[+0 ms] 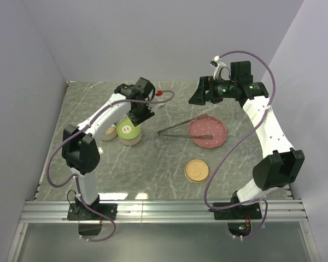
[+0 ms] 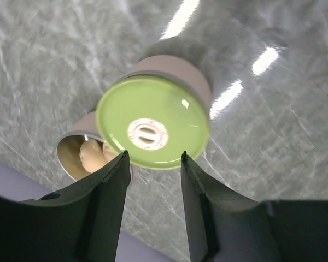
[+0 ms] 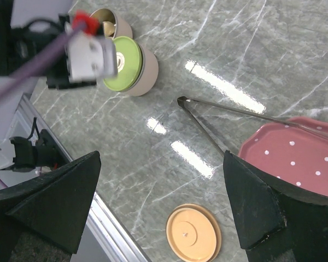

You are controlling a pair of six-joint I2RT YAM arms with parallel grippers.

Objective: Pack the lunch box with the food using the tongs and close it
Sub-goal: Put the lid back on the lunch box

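Note:
The lunch box stands at the left in two beige round tiers. One tier (image 2: 153, 121) (image 1: 129, 132) wears a green lid. The other tier (image 2: 76, 158) (image 1: 108, 132) beside it is uncovered and holds pale round balls of food (image 2: 92, 154). My left gripper (image 2: 153, 159) (image 1: 135, 121) hovers just over the green lid, open, with nothing between its fingers. The silver tongs (image 1: 177, 127) (image 3: 208, 131) lie on the table, their far ends resting on the pink dotted plate (image 1: 210, 134) (image 3: 300, 158). My right gripper (image 1: 198, 94) (image 3: 161, 164) hangs high above the plate, wide open and empty.
A loose orange round lid (image 1: 197, 170) (image 3: 192, 232) lies flat on the marble table toward the near edge, in front of the plate. Grey walls close in the table at the left, back and right. A metal rail (image 1: 164, 210) runs along the near edge.

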